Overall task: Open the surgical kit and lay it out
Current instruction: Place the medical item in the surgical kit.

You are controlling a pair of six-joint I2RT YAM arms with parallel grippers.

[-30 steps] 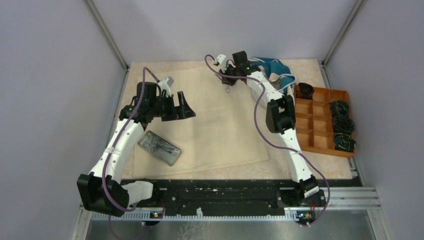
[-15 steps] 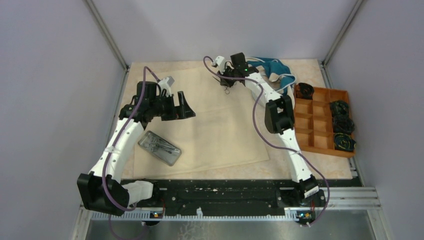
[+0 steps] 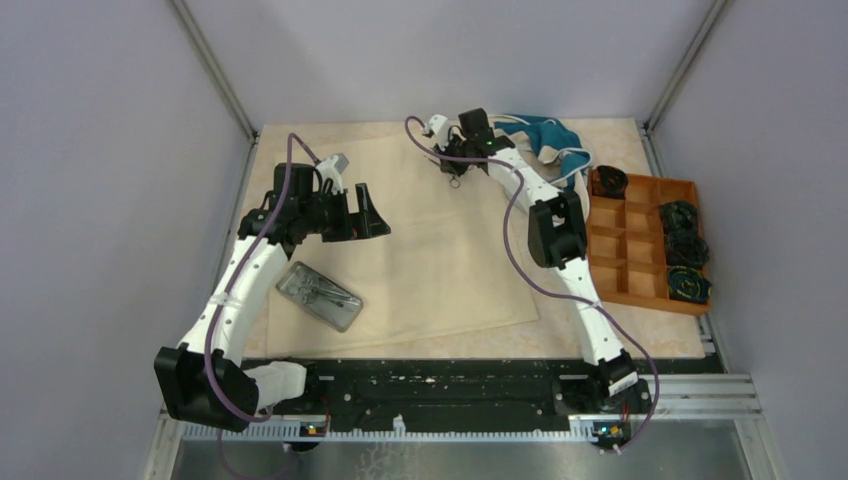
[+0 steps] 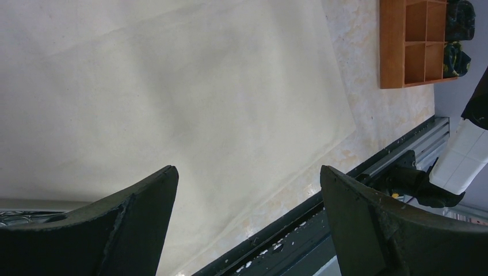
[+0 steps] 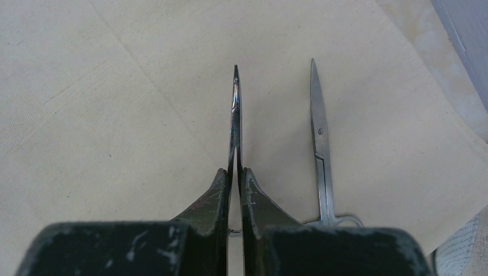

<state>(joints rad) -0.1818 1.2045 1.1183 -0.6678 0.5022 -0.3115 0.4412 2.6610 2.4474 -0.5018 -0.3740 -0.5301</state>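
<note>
One instrument (image 5: 235, 115) in right tool (image 5: 236, 172); one scissors (image 5: 320, 149) alongside.

cloth wrap (image 3: 440, 250): beige, unfolded, spread flat across the middle of the tabletop, reaching toward the far edge.
steel tray (image 3: 345, 315): small, rounded corners, lying skewed on the cloth's near-left part, close to the left edge; thin silver instruments (image 3: 322, 291) inside.
scissors (image 5: 320, 155): 1 silver pair, closed, flat on the cloth near its far-right corner.
pointed instrument (image 5: 235, 115): thin, silver, clamped in the right gripper (image 5: 236, 175), parallel to the scissors, just beside them.

Overhead and near wrist views share cloth (image 3: 450, 250).
</note>
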